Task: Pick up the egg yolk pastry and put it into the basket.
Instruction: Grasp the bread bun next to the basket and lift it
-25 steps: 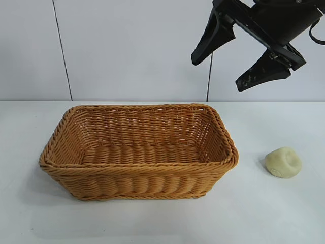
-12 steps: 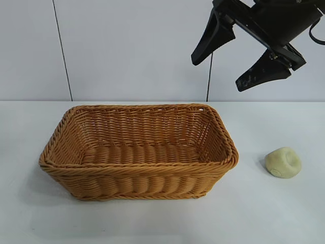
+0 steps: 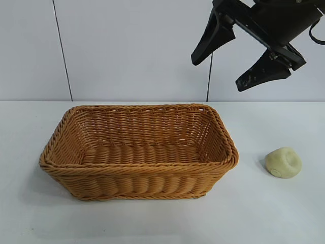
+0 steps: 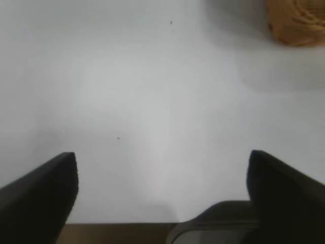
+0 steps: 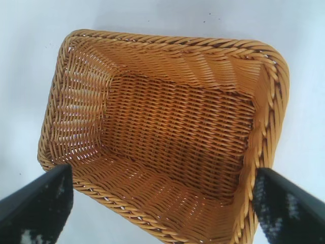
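The egg yolk pastry (image 3: pixel 283 162), a small pale cream lump with a dent, lies on the white table to the right of the basket (image 3: pixel 137 175). The woven golden-brown basket has nothing in it. My right gripper (image 3: pixel 218 73) hangs open high above the basket's right end and holds nothing. In the right wrist view this gripper (image 5: pixel 161 173) looks down into the basket (image 5: pixel 172 40), and the pastry is out of that view. My left gripper (image 4: pixel 161 156) stands open over bare table, with a corner of the basket (image 4: pixel 297 23) far off.
A white wall with vertical seams (image 3: pixel 61 51) rises behind the table. White tabletop (image 3: pixel 284 213) surrounds the basket and the pastry on all sides.
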Controlling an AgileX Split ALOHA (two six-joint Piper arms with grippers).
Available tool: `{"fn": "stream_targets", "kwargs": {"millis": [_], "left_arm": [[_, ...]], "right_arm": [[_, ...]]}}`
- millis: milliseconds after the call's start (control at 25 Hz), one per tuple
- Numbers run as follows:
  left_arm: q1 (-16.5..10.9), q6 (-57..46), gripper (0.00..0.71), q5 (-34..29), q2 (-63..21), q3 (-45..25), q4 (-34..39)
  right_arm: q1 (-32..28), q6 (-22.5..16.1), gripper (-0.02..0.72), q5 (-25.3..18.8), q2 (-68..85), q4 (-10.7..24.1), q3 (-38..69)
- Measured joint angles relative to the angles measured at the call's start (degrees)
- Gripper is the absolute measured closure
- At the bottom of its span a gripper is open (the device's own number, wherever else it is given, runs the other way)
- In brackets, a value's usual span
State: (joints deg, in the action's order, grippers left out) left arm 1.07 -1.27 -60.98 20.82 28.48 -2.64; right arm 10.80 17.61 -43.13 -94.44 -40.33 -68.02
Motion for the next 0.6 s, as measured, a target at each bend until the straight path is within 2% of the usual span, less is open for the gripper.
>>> {"fn": "stream_targets", "kwargs": {"millis": [120,280,400,600], "left_arm": [[0.00,0.00,0.015,-0.03,-6.41,-0.14,-0.11],[0.00,0.06,0.015,-0.03,-15.86,-0.21,-0.11],[0.05,0.11,0.015,-0.06,-20.62,-0.21,-0.18],[0.05,0.16,0.015,-0.06,-21.20,-0.32,-0.25]], "right_arm": [[0.00,0.00,0.041,0.00,0.00,1.06,0.00],[-0.57,-1.38,0.041,-0.17,0.00,4.62,0.00],[-2.58,-6.15,0.041,-0.29,0.00,10.30,0.00],[-7.67,-11.89,0.041,-3.18,0.00,20.67,0.00]]}}
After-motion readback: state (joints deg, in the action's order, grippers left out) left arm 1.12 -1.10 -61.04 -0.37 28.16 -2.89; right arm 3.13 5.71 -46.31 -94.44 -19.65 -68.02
